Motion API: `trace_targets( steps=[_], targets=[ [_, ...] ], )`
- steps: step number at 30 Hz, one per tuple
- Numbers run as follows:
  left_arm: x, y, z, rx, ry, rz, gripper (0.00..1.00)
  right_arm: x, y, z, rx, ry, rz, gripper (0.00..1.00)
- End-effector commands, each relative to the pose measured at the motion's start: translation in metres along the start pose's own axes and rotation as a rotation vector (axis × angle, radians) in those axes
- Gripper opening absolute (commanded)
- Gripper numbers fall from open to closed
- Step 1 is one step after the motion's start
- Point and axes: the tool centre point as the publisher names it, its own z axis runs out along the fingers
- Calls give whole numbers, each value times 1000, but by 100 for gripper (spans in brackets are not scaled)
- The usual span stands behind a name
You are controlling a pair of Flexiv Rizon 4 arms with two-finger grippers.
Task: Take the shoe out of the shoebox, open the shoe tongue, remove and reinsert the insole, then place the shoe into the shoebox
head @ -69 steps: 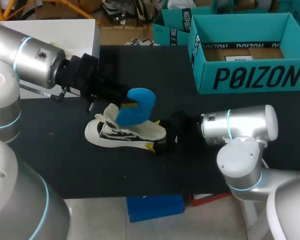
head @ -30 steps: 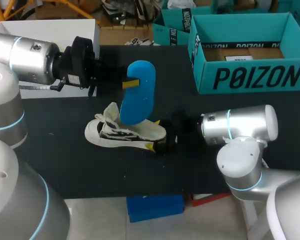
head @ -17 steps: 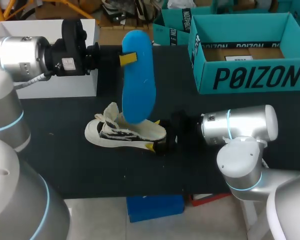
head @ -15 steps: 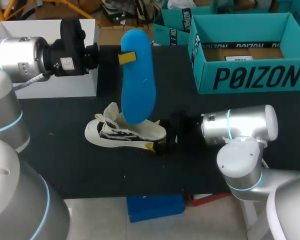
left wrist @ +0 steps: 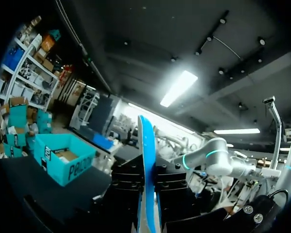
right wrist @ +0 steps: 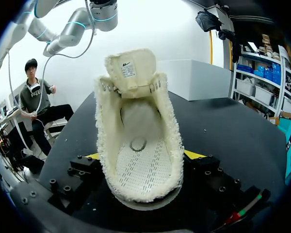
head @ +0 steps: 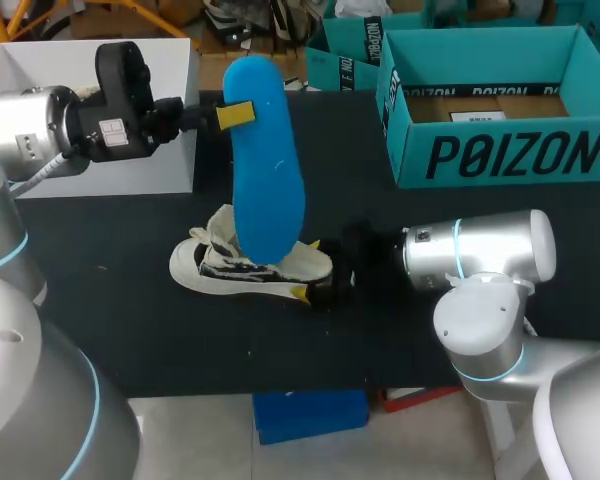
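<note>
The left end effector [head: 235, 113] clamped the blue insole [head: 268, 170] above the shoe [head: 242, 265], whose heel the right end effector [head: 308, 268] pinched at the middle of the bench [head: 180, 330]. Reinsertion probably wanted toe-first entry beneath the tongue [right wrist: 131, 68].

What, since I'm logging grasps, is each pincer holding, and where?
Left pincer: blue insole, near its upper end. Right pincer: shoe, by its heel sides.

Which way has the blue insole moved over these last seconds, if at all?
Yes. The blue insole, held in the left gripper, has risen up and out of the white shoe, which has stayed put.
</note>
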Motion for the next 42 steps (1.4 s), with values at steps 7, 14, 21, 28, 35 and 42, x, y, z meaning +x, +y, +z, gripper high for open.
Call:
trace_targets(
  steps=[7,14,21,28,35,42],
  targets=[
    [-3,0,-2,-7,14,-9,0,-5,-10,14,-6,-7,0,0],
    [-3,0,-2,-7,14,-9,0,-9,-12,6,38,-10,-6,2],
    [-3,0,-2,-7,14,-9,0,-23,-4,-27,177,-35,-45,100],
    [-3,0,-2,-7,14,-9,0,-33,9,-50,294,-28,-74,100],
    [-3,0,-2,-7,14,-9,0,-39,25,-61,429,35,-104,100],
    [-3,0,-2,-7,14,-9,0,-44,37,-68,591,81,-139,100]
  ],
)
